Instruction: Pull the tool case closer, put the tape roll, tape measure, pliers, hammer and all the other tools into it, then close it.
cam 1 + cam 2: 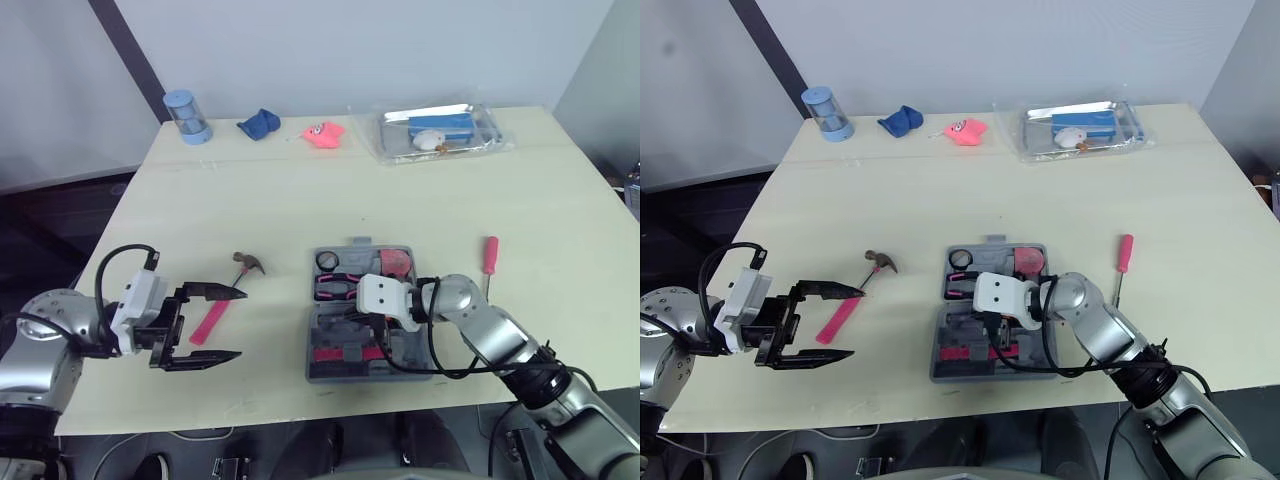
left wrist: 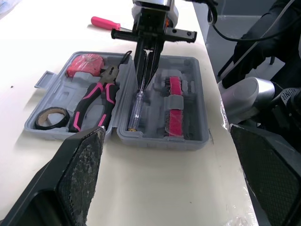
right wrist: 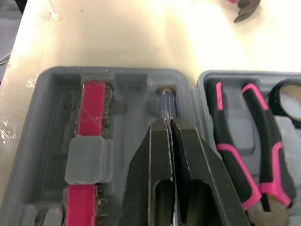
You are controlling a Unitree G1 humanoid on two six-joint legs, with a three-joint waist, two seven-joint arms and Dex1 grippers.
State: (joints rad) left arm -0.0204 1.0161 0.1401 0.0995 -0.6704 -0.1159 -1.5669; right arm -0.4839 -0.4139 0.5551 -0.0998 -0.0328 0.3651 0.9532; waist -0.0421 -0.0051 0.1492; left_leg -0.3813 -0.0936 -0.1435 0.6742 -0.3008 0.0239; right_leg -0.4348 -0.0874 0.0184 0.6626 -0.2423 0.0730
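The open tool case (image 1: 316,360) sits near the tabletop's front edge, holding the tape roll (image 2: 47,125), pliers (image 2: 96,101) and tape measure (image 2: 83,65). Inside it, the right gripper (image 3: 170,123) pinches a clear screwdriver (image 2: 136,109). The left gripper (image 1: 240,323) is spread wide by the hammer (image 1: 212,318).

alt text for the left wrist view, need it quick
An open grey tool case lies on a pale table, holding pliers, a tape roll and a tape measure. The right end effector is shut on a clear screwdriver in the case; the left end effector stands open in front.
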